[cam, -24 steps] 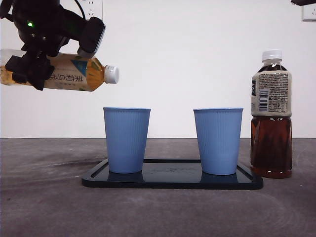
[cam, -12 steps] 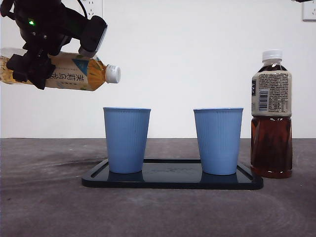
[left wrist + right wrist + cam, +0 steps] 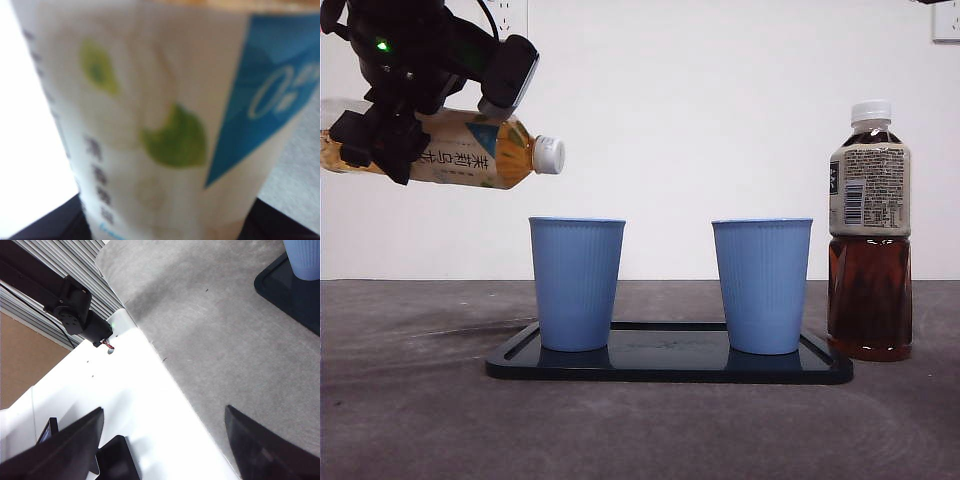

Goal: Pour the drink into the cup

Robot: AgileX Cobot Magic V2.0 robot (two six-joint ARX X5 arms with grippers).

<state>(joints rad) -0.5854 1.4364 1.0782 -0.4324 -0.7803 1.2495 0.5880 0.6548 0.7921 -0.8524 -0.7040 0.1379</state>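
The tilted tea bottle (image 3: pixel 470 148) looks like clear, smooth plastic wrapped in a glossy printed label, with a ribbed white plastic cap (image 3: pixel 548 154). Both blue cups (image 3: pixel 577 283) (image 3: pixel 761 285) are matt, finely ribbed plastic. The black tray (image 3: pixel 670 368) is glossy enough to mirror them. The dark drink bottle (image 3: pixel 869 230) is shiny clear plastic with a paper-like label. The grey tabletop (image 3: pixel 640 430) looks matt and slightly rough.
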